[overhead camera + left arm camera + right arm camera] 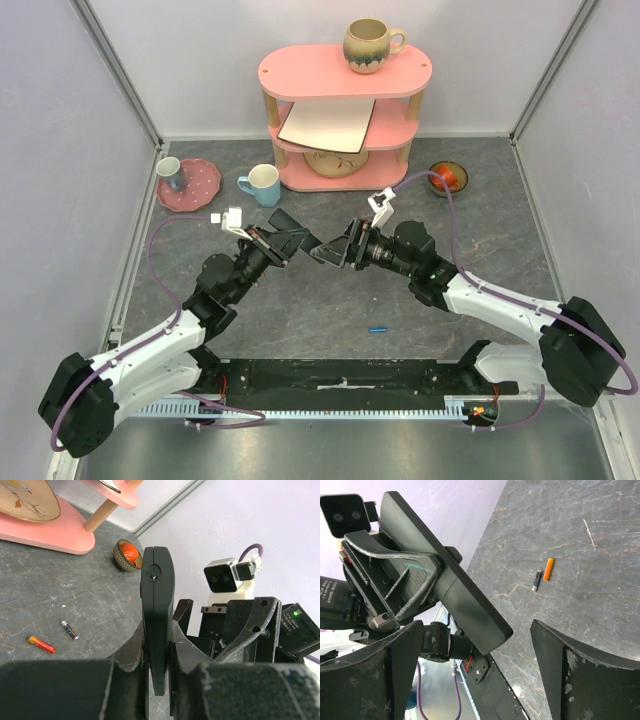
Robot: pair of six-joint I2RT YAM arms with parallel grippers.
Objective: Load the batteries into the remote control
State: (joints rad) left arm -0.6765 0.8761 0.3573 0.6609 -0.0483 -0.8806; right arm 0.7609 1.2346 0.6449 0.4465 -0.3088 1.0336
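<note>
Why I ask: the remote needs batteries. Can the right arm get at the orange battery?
Probably yes: its fingers are open and empty, and the orange battery lies on bare table, only a dark battery beside it.

A: Lighting?
B: Bright, even, diffuse from above; faint soft shadows on the table [330, 300].
A: Sharpness?
B: Overhead view crisp. In 2 wrist views, near fingers [55, 690] and backgrounds sharp.

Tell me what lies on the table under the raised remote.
An orange battery and a dark battery lie on the table below the remote control in the left gripper. From above, the arms hide that patch.
</note>
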